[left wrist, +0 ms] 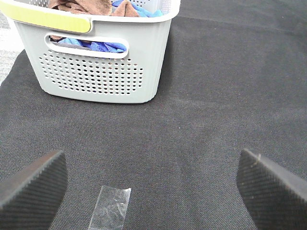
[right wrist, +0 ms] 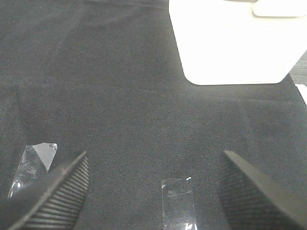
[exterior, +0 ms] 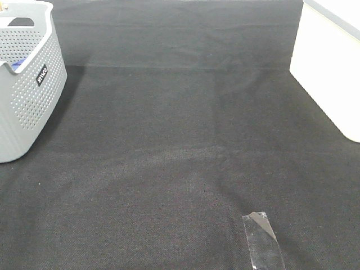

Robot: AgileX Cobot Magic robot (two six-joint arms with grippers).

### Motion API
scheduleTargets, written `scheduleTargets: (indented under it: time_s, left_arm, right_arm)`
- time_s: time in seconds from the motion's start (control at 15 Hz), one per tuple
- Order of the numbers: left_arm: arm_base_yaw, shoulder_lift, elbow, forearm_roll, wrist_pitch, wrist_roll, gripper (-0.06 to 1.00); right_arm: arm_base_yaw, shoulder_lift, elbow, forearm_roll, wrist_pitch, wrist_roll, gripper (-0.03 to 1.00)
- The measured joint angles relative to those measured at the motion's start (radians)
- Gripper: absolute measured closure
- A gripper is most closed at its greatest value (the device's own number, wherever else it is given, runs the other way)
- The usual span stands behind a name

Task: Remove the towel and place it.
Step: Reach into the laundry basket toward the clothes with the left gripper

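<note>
Left fingers (left wrist: 33,189) are spread wide and hold nothing, hanging over the black-clothed desk (exterior: 169,140) and facing the grey basket (left wrist: 96,72). The right fingers (right wrist: 254,191) are likewise released and empty, near the white box (right wrist: 230,43). Brown plush that I take for the towel (left wrist: 79,5) lies bunched inside the basket beside a blue cloth (left wrist: 103,46), only partly in view. The task therefore looks unstarted: the towel has yet to be gripped, lifted out of the basket and laid on the desk, where strips of clear tape (exterior: 263,239) lie.
</note>
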Motion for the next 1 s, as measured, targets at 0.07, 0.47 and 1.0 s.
scheduleTargets:
  time_s: [0.07, 0.47, 1.0]
  left_arm:
    - [0.000, 0.000, 0.000, 0.000, 0.000, -0.001, 0.05]
    - [0.000, 0.054, -0.036, 0.014, 0.008, -0.016, 0.06]
    - [0.000, 0.766, -0.489, 0.140, 0.049, -0.120, 0.06]
  right_arm:
    - [0.000, 0.000, 0.000, 0.000, 0.000, 0.000, 0.24]
    - [0.000, 0.000, 0.000, 0.000, 0.000, 0.000, 0.24]
    - [0.000, 0.000, 0.000, 0.000, 0.000, 0.000, 0.24]
